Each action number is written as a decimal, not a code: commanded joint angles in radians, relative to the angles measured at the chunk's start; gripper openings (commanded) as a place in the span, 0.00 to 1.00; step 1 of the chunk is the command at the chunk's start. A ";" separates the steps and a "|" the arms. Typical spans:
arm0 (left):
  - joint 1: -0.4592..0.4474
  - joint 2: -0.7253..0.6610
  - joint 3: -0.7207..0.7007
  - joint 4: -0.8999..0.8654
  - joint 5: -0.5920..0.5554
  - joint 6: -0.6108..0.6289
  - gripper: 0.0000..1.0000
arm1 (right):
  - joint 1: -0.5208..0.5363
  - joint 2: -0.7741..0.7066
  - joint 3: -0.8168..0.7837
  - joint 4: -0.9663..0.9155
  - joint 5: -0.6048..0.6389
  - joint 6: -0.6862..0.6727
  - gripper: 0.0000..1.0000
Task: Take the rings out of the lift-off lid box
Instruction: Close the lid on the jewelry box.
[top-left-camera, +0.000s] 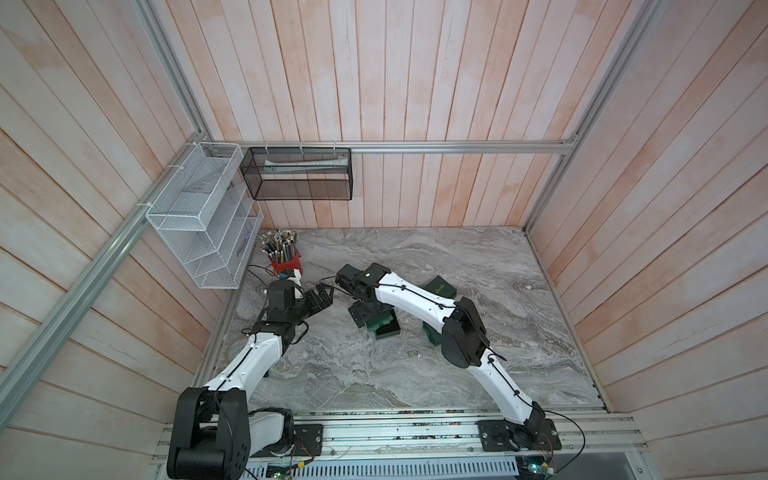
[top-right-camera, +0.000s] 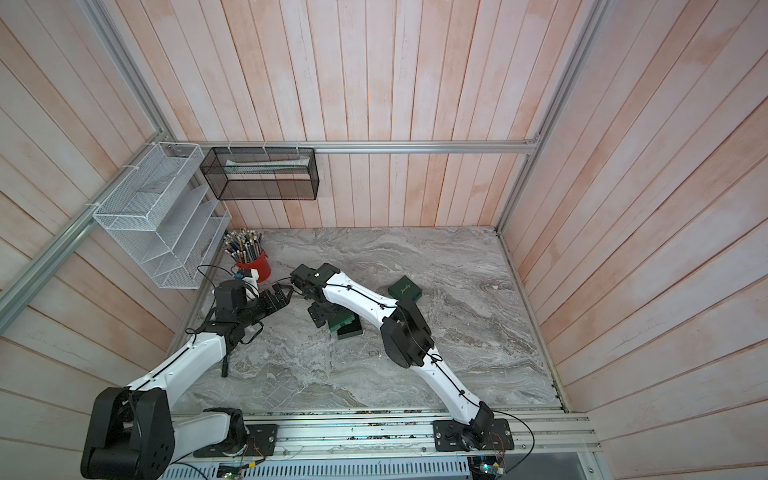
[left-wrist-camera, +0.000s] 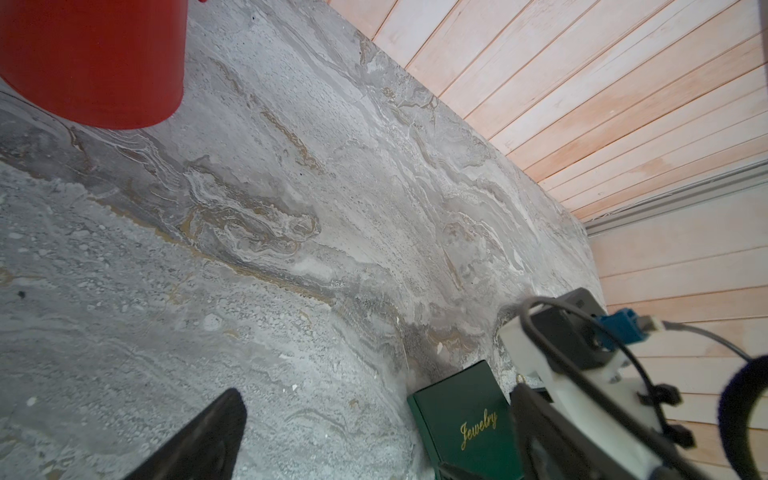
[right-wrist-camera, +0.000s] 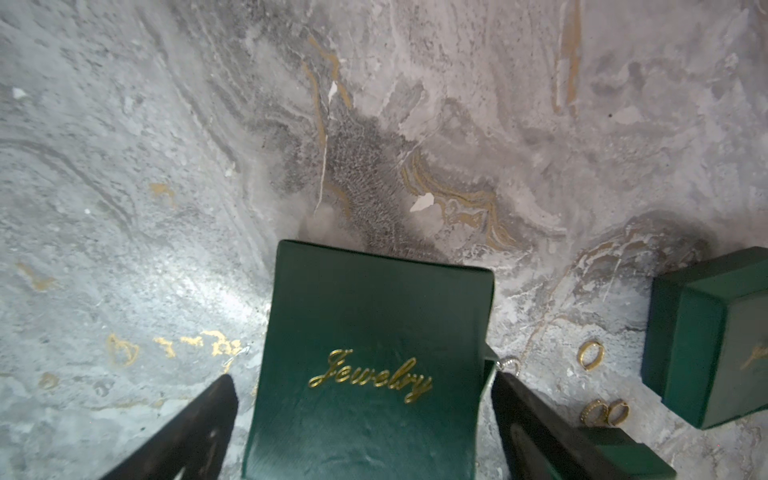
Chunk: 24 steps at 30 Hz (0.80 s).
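Several tiny rings lie loose on the marble in the right wrist view: a gold-coloured hoop (right-wrist-camera: 591, 354), a pair (right-wrist-camera: 603, 412), and a small silvery one (right-wrist-camera: 512, 365) by a fingertip. My right gripper (right-wrist-camera: 362, 378) is open, its fingers (right-wrist-camera: 199, 432) straddling the gold-lettered lid of a green box (right-wrist-camera: 365, 324) with a gap on each side. In both top views that gripper (top-left-camera: 365, 318) hangs over this box (top-left-camera: 386, 330), which shows a dark inside. My left gripper (top-left-camera: 322, 297) is open and empty to the left, above bare marble (left-wrist-camera: 376, 390).
A second green box (top-left-camera: 440, 286) lies behind the right arm, and a third (top-left-camera: 432, 334) is half hidden under it. A red cup of pencils (top-left-camera: 286, 259) stands at the back left. White (top-left-camera: 199, 216) and black (top-left-camera: 299, 174) wire racks hang on the walls.
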 joint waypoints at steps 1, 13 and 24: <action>0.005 -0.002 -0.015 0.012 0.006 0.012 1.00 | 0.007 0.038 0.028 -0.040 0.031 -0.009 0.98; 0.008 -0.005 -0.016 0.009 0.004 0.013 1.00 | 0.014 0.071 0.051 -0.064 0.047 -0.016 0.98; 0.011 -0.005 -0.022 0.011 0.007 0.015 1.00 | 0.014 0.065 0.056 -0.058 0.062 -0.006 0.83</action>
